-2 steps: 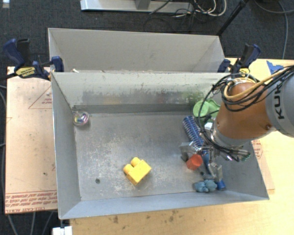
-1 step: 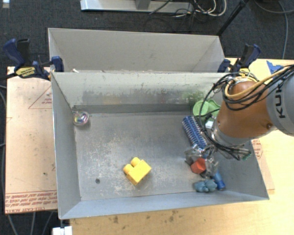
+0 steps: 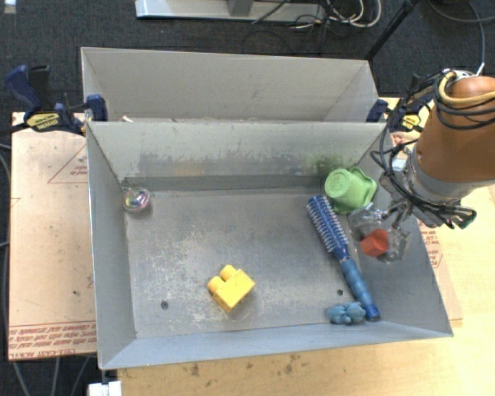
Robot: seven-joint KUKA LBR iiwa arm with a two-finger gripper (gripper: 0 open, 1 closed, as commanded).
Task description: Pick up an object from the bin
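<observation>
My gripper point(image 3: 385, 228) hangs low at the bin's right wall, directly over a small red block point(image 3: 375, 244) that lies there. A green cup point(image 3: 349, 188) lies on its side just up and left of the gripper, near the back right corner. A blue hairbrush point(image 3: 337, 246) stretches diagonally to the left of the red block, bristle head toward the cup and handle toward the front. At the handle's end sits a small blue lump point(image 3: 345, 313).
A yellow toy brick point(image 3: 231, 288) lies near the front middle. A small shiny ball point(image 3: 136, 199) rests in the back left corner. The arm comes in over the right rim.
</observation>
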